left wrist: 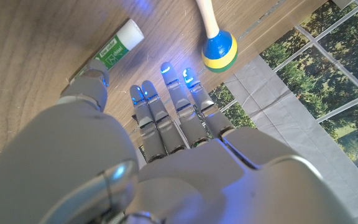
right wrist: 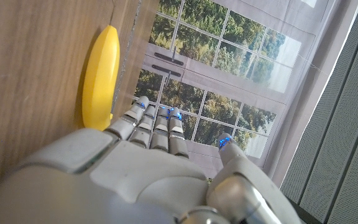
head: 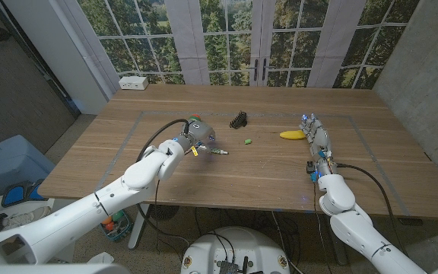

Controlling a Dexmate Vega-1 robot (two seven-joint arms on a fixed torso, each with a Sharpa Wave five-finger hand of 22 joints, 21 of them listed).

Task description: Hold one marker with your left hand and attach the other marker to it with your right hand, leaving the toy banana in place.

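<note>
A white marker with a green label (head: pixel 217 153) lies on the table just right of my left hand (head: pixel 195 137). In the left wrist view the marker (left wrist: pixel 114 48) lies beyond my left hand (left wrist: pixel 166 155), whose fingers are partly curled; the thumb tip sits at the marker's near end, and I cannot tell whether it touches. A small green object (head: pixel 247 141), perhaps the other marker, lies mid-table. The yellow toy banana (head: pixel 291 135) lies beside my right hand (head: pixel 315 135). The right wrist view shows that hand (right wrist: pixel 160 162) with straight fingers next to the banana (right wrist: pixel 100 71), holding nothing.
A black ridged object (head: pixel 239 119) stands behind the green piece. A wooden stick with a blue, yellow and green ball end (left wrist: pixel 219 51) lies near my left fingertips. A white box (head: pixel 134 82) sits at the table's far left corner. A blue bin (head: pixel 10 164) stands left of the table.
</note>
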